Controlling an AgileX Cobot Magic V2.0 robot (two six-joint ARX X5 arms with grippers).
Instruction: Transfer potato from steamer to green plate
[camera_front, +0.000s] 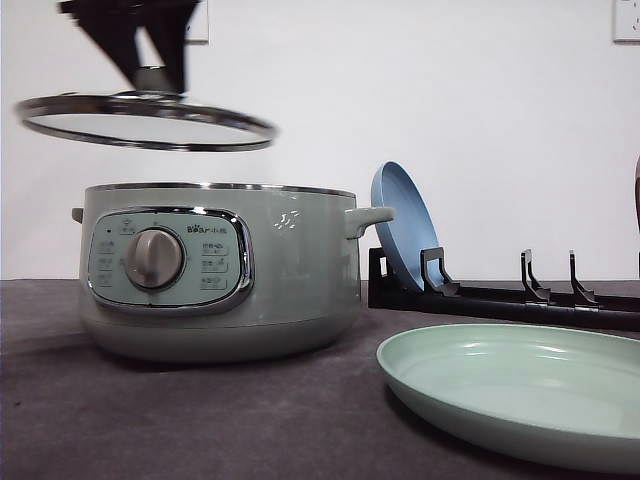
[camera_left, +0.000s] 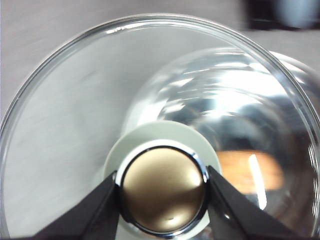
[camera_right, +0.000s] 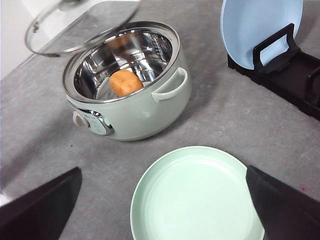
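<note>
My left gripper (camera_left: 163, 192) clamped the knob of the glass lid (camera_front: 145, 120), held above the steamer (camera_front: 225, 270). The potato (camera_right: 126, 83) sat inside the steamer. My right gripper (camera_right: 165, 200) hung wide open over the green plate (camera_right: 195, 195) beside the steamer.

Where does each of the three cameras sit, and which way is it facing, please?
Front view: low at table height, facing forward at the steamer side-on, the left gripper holding the lid above it.
Left wrist view: above the lid, looking down through the glass; dark fingers clamp the knob.
Right wrist view: high, looking down at the potato and green plate, open fingertips at the edges.
Shared: steamer, lid.
</note>
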